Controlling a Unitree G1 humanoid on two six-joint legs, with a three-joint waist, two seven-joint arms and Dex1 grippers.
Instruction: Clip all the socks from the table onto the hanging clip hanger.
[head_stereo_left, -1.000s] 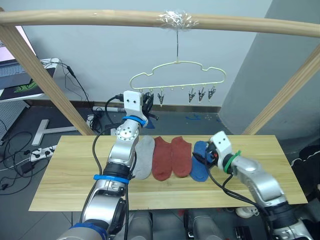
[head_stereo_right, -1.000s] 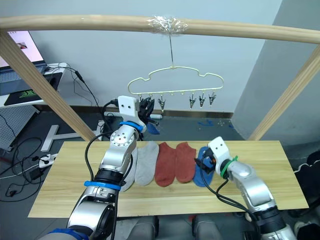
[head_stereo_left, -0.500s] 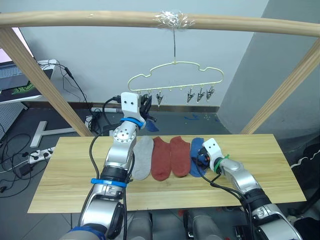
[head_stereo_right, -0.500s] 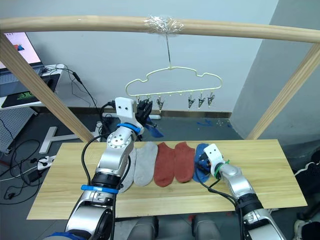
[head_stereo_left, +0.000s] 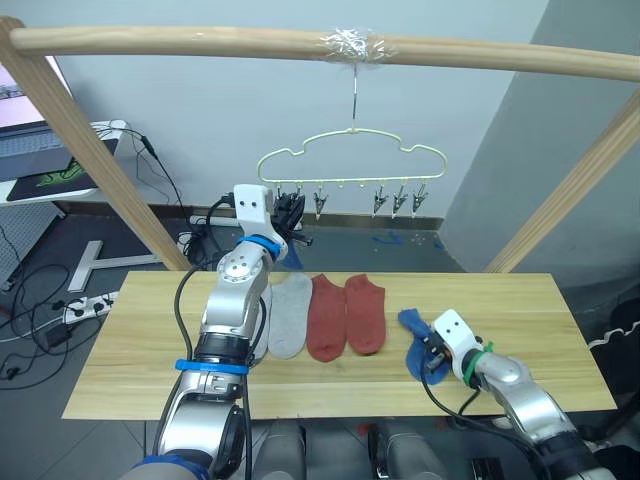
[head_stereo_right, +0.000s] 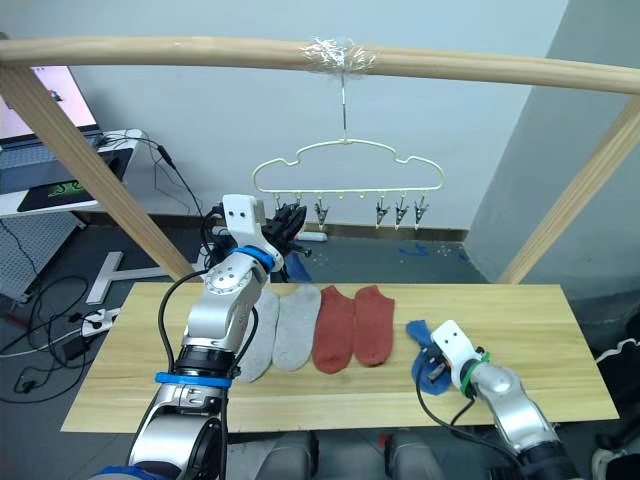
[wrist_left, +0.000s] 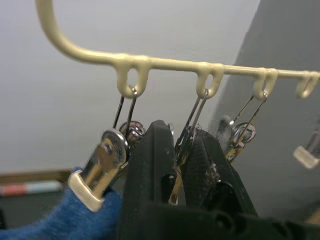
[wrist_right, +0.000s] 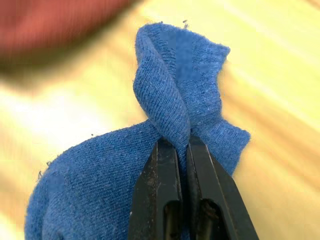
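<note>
The pale yellow-green clip hanger (head_stereo_left: 352, 152) hangs by its hook from the wooden rail, with small grey clips (head_stereo_left: 399, 200) in a row. My left gripper (head_stereo_left: 290, 210) is raised to it, its fingers (wrist_left: 155, 150) shut on one clip. A blue sock (wrist_left: 95, 215) hangs from the clip beside. On the plank table (head_stereo_left: 130, 350) lie a grey sock (head_stereo_left: 290, 315), a second grey sock (head_stereo_right: 262, 335) partly under my left arm, and two rust red socks (head_stereo_left: 327, 315) (head_stereo_left: 365, 312). My right gripper (head_stereo_left: 432, 352) is shut on a fold of another blue sock (wrist_right: 190, 80), near the table's front right.
The round wooden rail (head_stereo_left: 200, 40) spans the top, held by slanted posts at left (head_stereo_left: 100, 170) and right (head_stereo_left: 570, 190). A white desk with a laptop (head_stereo_left: 40, 165) stands far left, and cables (head_stereo_left: 40, 310) lie on the floor.
My right gripper has closed on the blue sock, which has shifted away from the red socks toward the table's front right. The left arm has stayed at the hanger.
</note>
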